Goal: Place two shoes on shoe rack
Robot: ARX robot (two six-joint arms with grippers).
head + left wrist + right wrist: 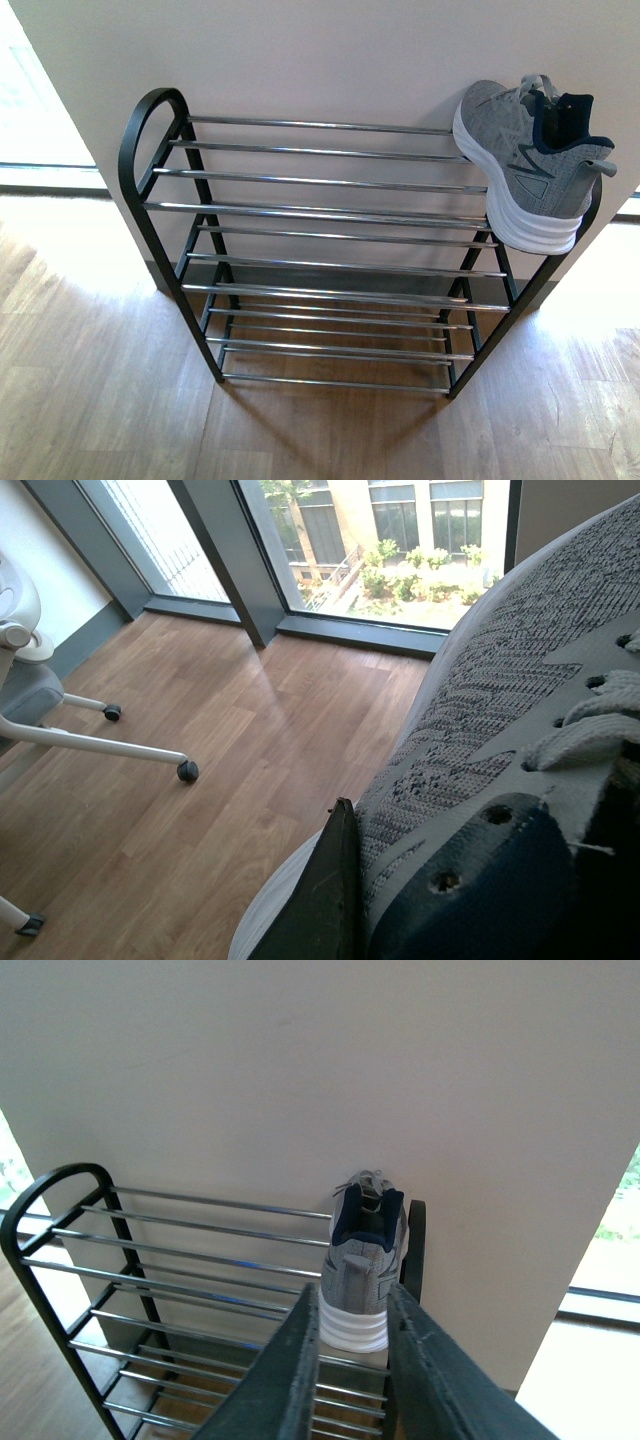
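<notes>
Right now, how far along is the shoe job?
Done: the first shoe sits on the top tier of the rack, right end; the right claw is open, clear of it. In hand: the second shoe looks gripped by the left claw, away from the rack. Left: set it on the rack.

Sneaker (530,160) crowds the rack (138,135) at its right end; remaining bars (300,180) lie open.

Strong daylight is admitted through the windows (400,540); panes at the front view's left edge are overexposed. Highlights are seen on the shoe rack (310,180) bars, and a soft shadow on the wood floor (100,400). The close sneaker (480,720) is rendered slightly soft.
</notes>
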